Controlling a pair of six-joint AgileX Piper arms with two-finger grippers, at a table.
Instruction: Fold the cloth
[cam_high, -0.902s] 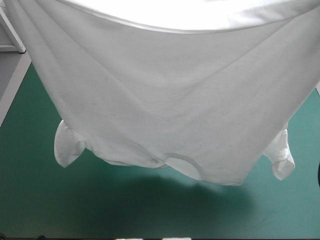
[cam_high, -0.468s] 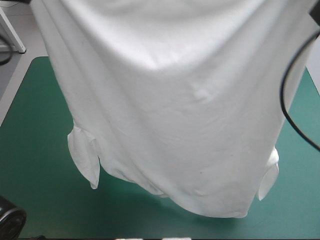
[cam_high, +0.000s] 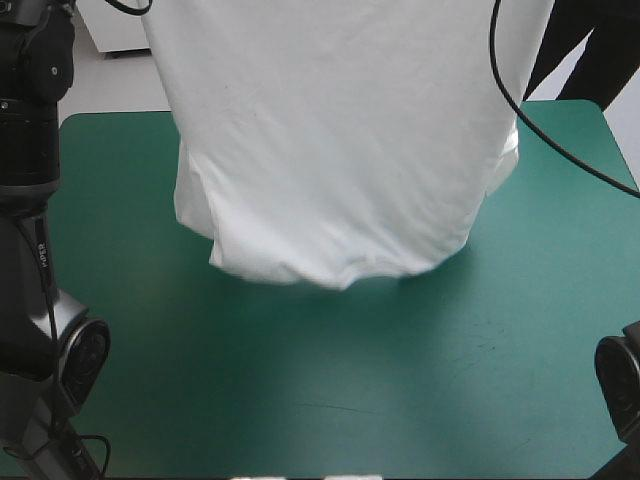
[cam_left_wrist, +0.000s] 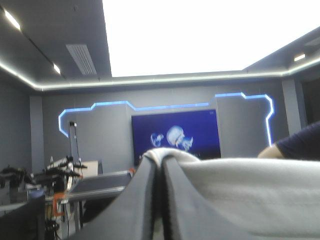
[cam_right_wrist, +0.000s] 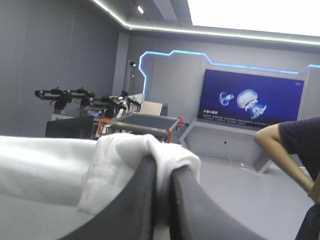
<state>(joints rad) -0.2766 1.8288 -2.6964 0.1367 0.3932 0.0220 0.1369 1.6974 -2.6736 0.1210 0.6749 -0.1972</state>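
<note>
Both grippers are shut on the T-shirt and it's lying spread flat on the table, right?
Not flat: the high view shows the T-shirt hanging lifted over the table. The left gripper and right gripper are indeed shut on it.

I count one T-shirt (cam_high: 340, 150), white, hanging over one teal-green desk (cam_high: 330, 380). Two arms stand at that desk: the left arm (cam_high: 30, 180) at its nine o'clock and the right arm (cam_high: 622, 378) at about four o'clock. That makes two tools, the left tool (cam_left_wrist: 158, 167) and the right tool (cam_right_wrist: 162, 170). Each has two black fingers (cam_left_wrist: 142, 205), four in all. Each pair pinches one fold of the shirt, so there are two holds on the single garment.
</note>
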